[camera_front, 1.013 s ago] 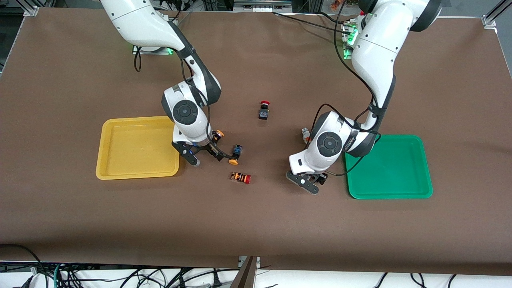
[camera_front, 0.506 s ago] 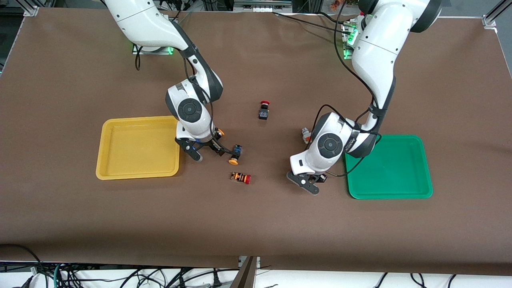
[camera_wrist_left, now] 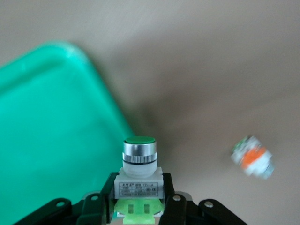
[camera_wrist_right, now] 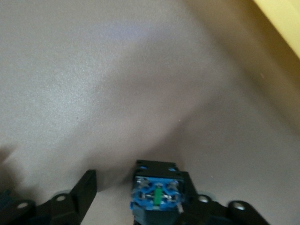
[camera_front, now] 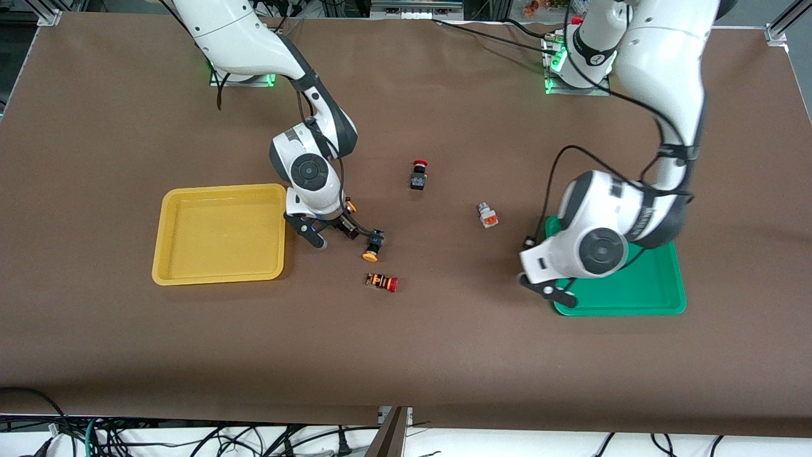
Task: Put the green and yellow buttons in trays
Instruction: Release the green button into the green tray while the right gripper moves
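Observation:
My left gripper (camera_front: 550, 291) (camera_wrist_left: 139, 185) is shut on a green button (camera_wrist_left: 139, 159) with a whitish-grey body and holds it over the edge of the green tray (camera_front: 634, 310) (camera_wrist_left: 47, 131). A whitish-grey button with an orange block (camera_front: 486, 216) (camera_wrist_left: 253, 161) lies on the table. My right gripper (camera_front: 331, 235) (camera_wrist_right: 138, 182) is open, low beside the yellow tray (camera_front: 219, 276) (camera_wrist_right: 281, 14). A black-blue switch body (camera_wrist_right: 157, 197) sits between its jaws against one finger. An orange cap (camera_front: 350, 204) peeks out by this gripper. A yellow-capped button (camera_front: 374, 244) lies beside it.
A black switch with a red mushroom cap (camera_front: 419, 174) stands mid-table. A red-capped switch with an orange-striped body (camera_front: 382, 282) lies nearer the front camera than the yellow-capped button. Both trays hold nothing.
My left arm has carried the green button from the table's middle to the green tray's edge, uncovering the orange-block button. My right gripper has shifted slightly away from the front camera.

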Available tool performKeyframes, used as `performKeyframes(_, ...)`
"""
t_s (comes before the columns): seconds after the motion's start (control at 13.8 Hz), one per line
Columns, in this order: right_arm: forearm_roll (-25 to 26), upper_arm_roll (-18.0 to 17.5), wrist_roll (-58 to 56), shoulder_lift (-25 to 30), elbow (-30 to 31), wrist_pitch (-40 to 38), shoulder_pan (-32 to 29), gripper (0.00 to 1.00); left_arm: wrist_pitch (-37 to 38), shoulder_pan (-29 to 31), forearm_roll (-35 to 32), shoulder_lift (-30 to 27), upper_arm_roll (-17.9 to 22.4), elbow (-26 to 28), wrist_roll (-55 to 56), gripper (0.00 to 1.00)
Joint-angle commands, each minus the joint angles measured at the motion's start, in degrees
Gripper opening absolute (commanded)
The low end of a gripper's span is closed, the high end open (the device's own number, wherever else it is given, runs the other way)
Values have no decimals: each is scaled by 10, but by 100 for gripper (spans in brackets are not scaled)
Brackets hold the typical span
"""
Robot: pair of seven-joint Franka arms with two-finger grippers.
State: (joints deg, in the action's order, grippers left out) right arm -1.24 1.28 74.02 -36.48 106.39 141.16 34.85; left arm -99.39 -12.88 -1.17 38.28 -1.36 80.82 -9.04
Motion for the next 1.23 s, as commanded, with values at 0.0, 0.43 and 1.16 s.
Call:
performKeyframes(0.0,-6,2,6,3,7,9,6,49,27,50,-31,-5,-5,40,-94,5)
performKeyframes(0.43,-5,2,-7,19,-1,6,7,0,-70,75,-29,-4,-9,109,-119,14)
performKeyframes(1.16,-6,113,-297,115,3,-120,0,0,-27,55,5,-34,-38,103,50,100)
